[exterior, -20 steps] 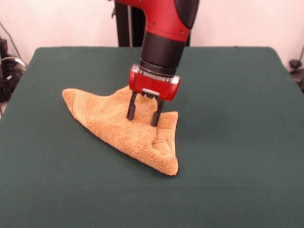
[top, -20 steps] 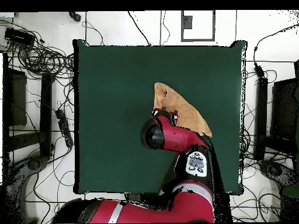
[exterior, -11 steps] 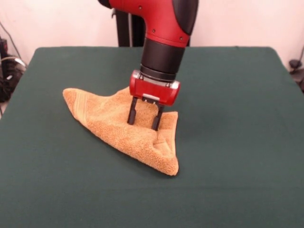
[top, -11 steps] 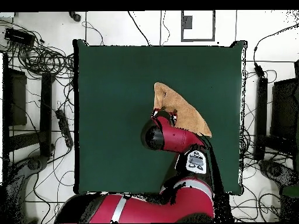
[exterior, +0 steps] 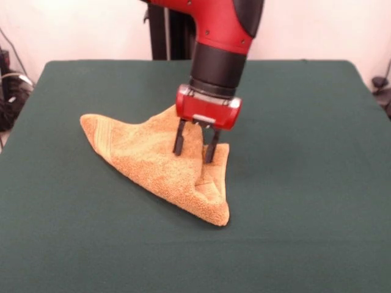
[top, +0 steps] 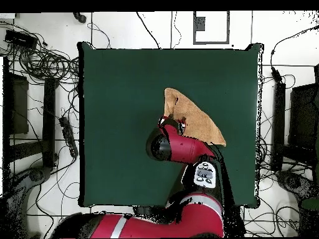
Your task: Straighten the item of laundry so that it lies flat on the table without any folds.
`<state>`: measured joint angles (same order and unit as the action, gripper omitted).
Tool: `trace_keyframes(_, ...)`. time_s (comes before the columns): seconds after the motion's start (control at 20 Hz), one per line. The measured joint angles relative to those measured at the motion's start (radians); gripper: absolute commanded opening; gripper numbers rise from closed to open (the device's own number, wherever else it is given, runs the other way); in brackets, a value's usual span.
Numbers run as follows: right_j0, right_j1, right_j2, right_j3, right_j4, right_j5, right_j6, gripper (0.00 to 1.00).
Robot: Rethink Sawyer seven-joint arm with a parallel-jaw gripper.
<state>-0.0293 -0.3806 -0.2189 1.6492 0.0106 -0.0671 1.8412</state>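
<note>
Front view. Towel [exterior: 156, 162] lies left of table centre, folded into a rough triangle: one corner points left, one rounded corner points toward the camera, upper edge runs under the arm. A woven band shows near the left corner. Gripper [exterior: 195, 149] stands on the towel's right part, jaws spread, both dark fingertips [exterior: 179, 146] down on the cloth with a raised fold between them; whether they pinch it, cannot tell. Table [exterior: 305, 183] is bare green on every side of the towel, widest to the right and toward the camera. No writing readable on the red arm [exterior: 223, 36]. The arm hides the towel's far edge.

Overhead view. Towel [top: 198, 121] sits right of centre, well clear of all table edges [top: 124, 93]; the left half of the table is open. The arm [top: 180, 149] covers the towel's near-left corner. A small panel on the arm [top: 204, 175] shows marks too small to read. Cables [top: 43, 62] lie around the table.
</note>
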Motion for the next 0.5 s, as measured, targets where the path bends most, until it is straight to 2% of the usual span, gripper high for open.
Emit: trace_keyframes(0.5, 0.045, -0.076, 0.0, 0.007, 0.001, 0.057, 0.0, 1.0)
